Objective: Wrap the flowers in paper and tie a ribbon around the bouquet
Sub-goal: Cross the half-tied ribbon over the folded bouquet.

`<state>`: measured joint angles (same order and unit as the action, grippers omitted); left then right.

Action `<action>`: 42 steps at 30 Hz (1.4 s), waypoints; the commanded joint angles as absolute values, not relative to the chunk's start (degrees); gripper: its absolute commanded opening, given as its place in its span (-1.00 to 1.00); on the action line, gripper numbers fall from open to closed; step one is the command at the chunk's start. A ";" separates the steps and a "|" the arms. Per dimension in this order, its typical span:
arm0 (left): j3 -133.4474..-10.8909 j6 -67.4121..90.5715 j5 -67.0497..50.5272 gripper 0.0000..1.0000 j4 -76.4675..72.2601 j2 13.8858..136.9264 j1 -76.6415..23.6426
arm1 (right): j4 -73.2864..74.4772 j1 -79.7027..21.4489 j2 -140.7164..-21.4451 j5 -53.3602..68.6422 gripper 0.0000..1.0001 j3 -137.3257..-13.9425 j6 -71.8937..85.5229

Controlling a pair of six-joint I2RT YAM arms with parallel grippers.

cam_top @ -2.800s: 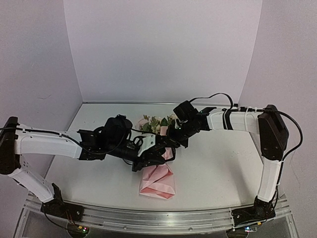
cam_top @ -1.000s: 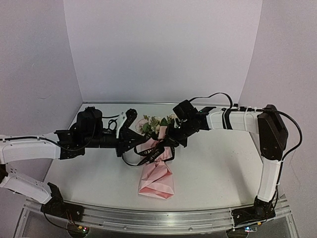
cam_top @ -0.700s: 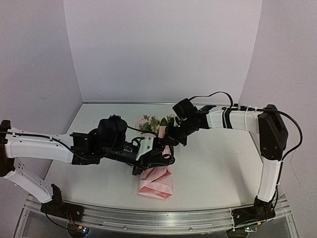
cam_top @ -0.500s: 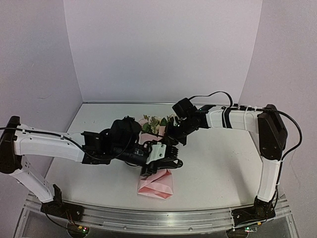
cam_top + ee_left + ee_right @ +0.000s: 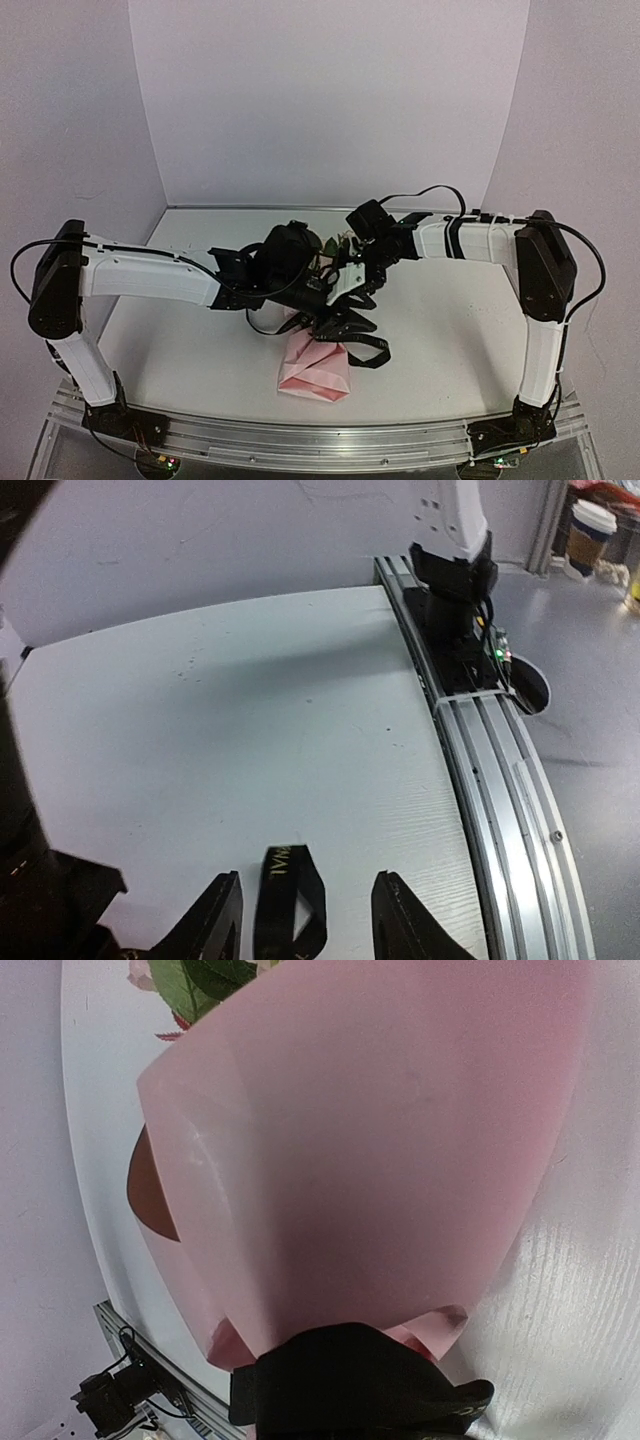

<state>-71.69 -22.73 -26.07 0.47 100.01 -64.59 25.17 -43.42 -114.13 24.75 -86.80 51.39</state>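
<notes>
Bouquet lies on the table near the front edge, its pink paper cone widening toward the arms' bases and the flowers at the far end, mostly hidden under the arms. Left gripper has its jaws standing apart and grasps nothing. A loop of the black ribbon sits between its fingers, seemingly touching neither. Right gripper is at the black ribbon over the bouquet's upper part, and the pink sheet fills its wrist view.
</notes>
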 commanded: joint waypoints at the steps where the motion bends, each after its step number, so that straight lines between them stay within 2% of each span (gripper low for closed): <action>1: -64.76 -1.97 -25.12 -0.07 -17.09 91.89 -57.69 | 26.25 -43.44 -112.73 23.75 -1.00 -88.47 50.06; 4: -58.70 8.59 -19.17 -0.22 -19.26 86.46 -52.97 | 29.34 -44.08 -111.44 22.03 -1.00 -88.62 49.73; 6: -56.79 9.93 -15.39 -0.36 -17.42 84.84 -51.13 | 33.01 -44.95 -110.61 19.63 -1.00 -89.42 49.04; 9: -53.79 13.22 -13.15 -0.45 -16.57 84.04 -48.67 | 39.29 -46.94 -110.27 15.25 -1.00 -92.06 48.60; 19: -47.09 22.10 -14.99 -0.53 -24.41 84.73 -43.14 | 57.82 -54.12 -110.16 -0.55 -1.00 -102.36 45.36; 24: -44.89 26.01 -17.14 -0.40 -31.00 85.58 -42.38 | 65.71 -57.44 -114.23 -5.00 -1.00 -110.97 42.98; 32: -39.89 25.72 -25.84 -0.48 -43.14 87.64 -42.24 | 65.83 -58.12 -113.87 -7.32 -1.00 -117.29 37.40; 37: -39.93 23.43 -33.59 -0.31 -45.08 90.26 -42.24 | 65.25 -58.12 -117.59 -1.99 -1.00 -121.66 33.20; 42: -37.97 20.70 -35.34 -0.12 -45.41 89.75 -42.28 | 63.34 -58.02 -118.67 1.30 -1.00 -121.04 31.99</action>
<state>-39.26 23.88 -30.93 -40.82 90.32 -42.43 64.56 -58.17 -117.17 -1.85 -120.11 34.82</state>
